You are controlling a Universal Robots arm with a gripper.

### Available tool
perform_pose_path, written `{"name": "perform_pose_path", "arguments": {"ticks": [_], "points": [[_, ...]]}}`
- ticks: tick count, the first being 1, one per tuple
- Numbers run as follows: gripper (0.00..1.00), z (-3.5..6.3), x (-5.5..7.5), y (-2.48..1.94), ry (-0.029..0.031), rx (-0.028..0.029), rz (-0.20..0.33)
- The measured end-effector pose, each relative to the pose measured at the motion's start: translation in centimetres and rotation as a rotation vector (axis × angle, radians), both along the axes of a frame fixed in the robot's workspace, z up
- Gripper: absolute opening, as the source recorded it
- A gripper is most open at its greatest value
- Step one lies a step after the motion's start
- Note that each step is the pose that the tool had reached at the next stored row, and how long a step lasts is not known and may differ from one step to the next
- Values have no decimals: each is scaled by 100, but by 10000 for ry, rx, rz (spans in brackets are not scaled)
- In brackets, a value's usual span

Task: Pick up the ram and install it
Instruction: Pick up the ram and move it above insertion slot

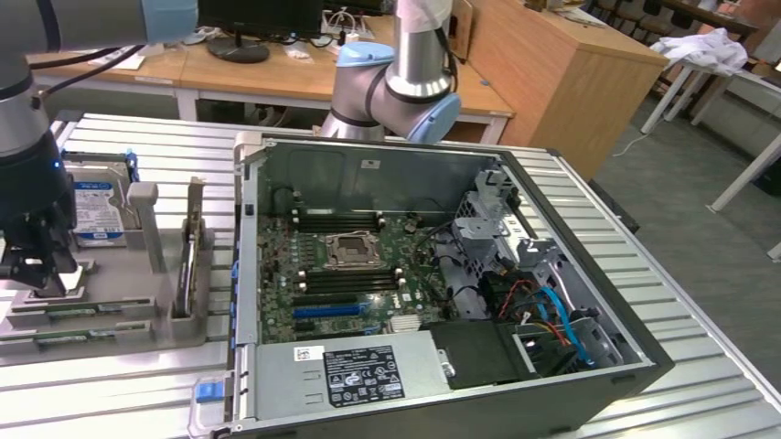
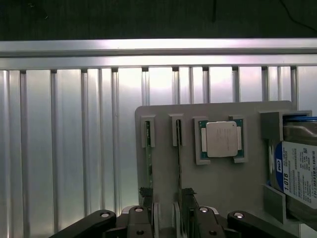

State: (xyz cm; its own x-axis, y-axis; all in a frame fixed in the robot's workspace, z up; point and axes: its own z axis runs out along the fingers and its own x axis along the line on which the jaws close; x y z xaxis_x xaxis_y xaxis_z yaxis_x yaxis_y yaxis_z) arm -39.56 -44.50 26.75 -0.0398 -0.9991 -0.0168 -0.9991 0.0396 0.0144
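Note:
Two ram sticks stand on edge in slots of the grey holder plate (image 2: 163,116). One ram stick (image 2: 179,153) runs down between my fingers; the other (image 2: 147,153) lies just beside it, in line with one fingertip (image 2: 145,194). My gripper (image 2: 166,198) is open and hovers over the near ends of the sticks, holding nothing. In the exterior view the gripper (image 1: 43,273) hangs over the holder at the exterior view's left, above the ram slots (image 1: 80,313). The motherboard's dark memory slots (image 1: 346,220) lie inside the open computer case (image 1: 635,366).
A square silver-topped processor (image 2: 221,138) sits in a pocket of the holder beside the sticks. A hard drive with a blue label (image 2: 297,171) (image 1: 95,208) stands at the holder's far end. The ribbed metal table (image 2: 64,139) surrounds it. Desks stand behind.

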Motion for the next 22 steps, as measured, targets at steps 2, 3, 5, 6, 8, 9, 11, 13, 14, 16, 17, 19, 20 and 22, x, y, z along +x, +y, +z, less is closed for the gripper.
{"name": "perform_pose_path", "arguments": {"ticks": [2, 3, 5, 6, 8, 9, 11, 13, 14, 16, 17, 19, 20, 22], "points": [[37, -25, 0, 0, -3, 0, 1], [37, -36, 0, 0, -3, 0, 0], [37, -58, 0, 0, -7, 0, 0], [37, -69, 0, 0, -10, 0, 0], [37, -87, 0, 0, -13, 0, 0], [37, -87, 0, 0, -12, -1, 0], [37, -87, 0, 0, -12, -2, 0], [37, -88, 0, -1, -13, -1, 0], [37, -89, 0, -4, -14, 1, -1], [37, -88, 0, -24, -14, 1, 0], [37, -88, 0, -35, -13, 0, 0], [37, -88, 0, -53, -13, -1, 0], [37, -88, 0, -61, -13, 0, 0], [37, -88, 0, -71, -13, -1, -1]]}}
